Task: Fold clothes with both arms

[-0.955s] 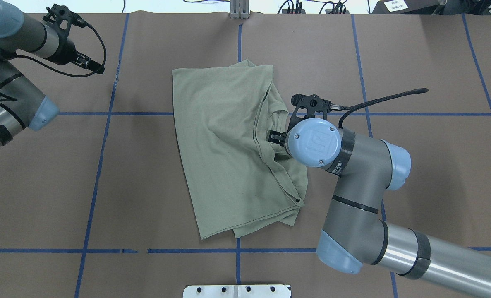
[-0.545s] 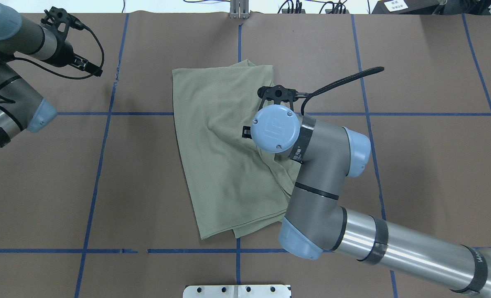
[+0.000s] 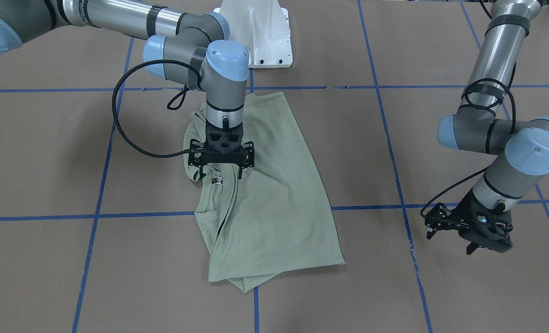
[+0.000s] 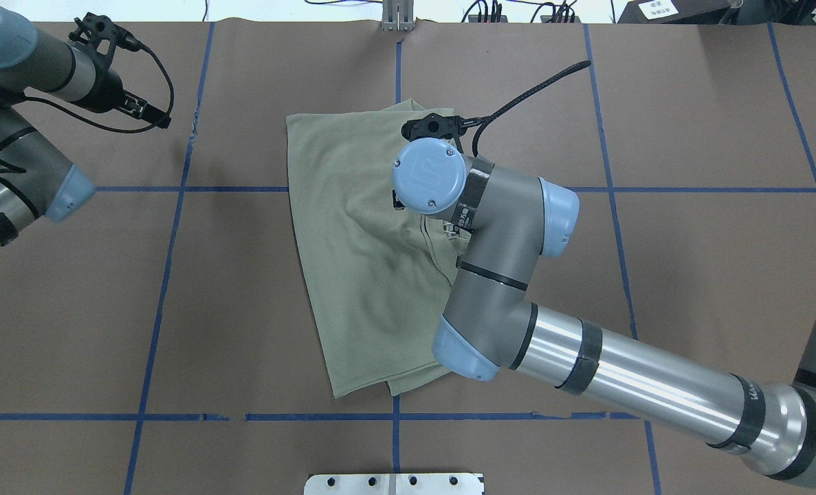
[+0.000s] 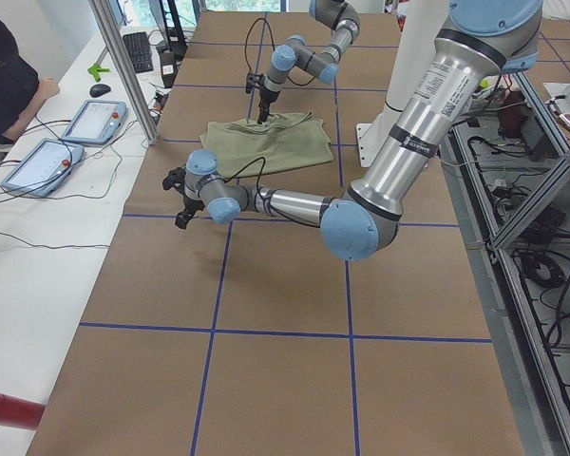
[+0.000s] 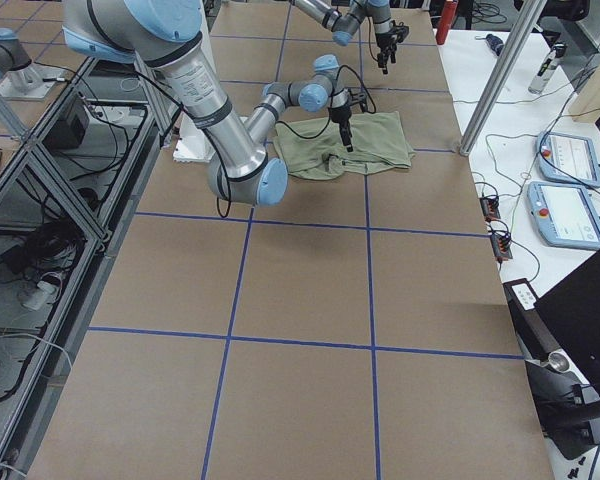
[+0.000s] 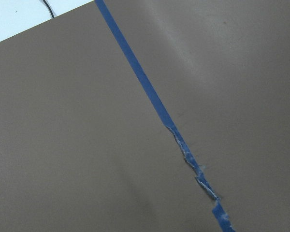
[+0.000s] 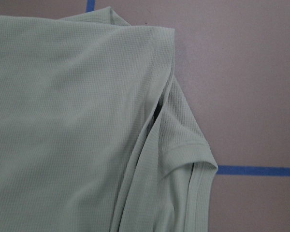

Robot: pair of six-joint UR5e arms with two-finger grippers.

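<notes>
A folded sage-green shirt lies on the brown table just beyond the white pedestal. The right gripper hangs over the shirt's layered edge, open and empty; the overhead view hides this behind the wrist, while the front view shows it. The left gripper hovers well clear of the shirt above torn blue tape, its jaws open.

Only a pale logo embossed on the right arm's light-blue round wrist cap shows, possibly "UR"; nothing else reads.
</notes>
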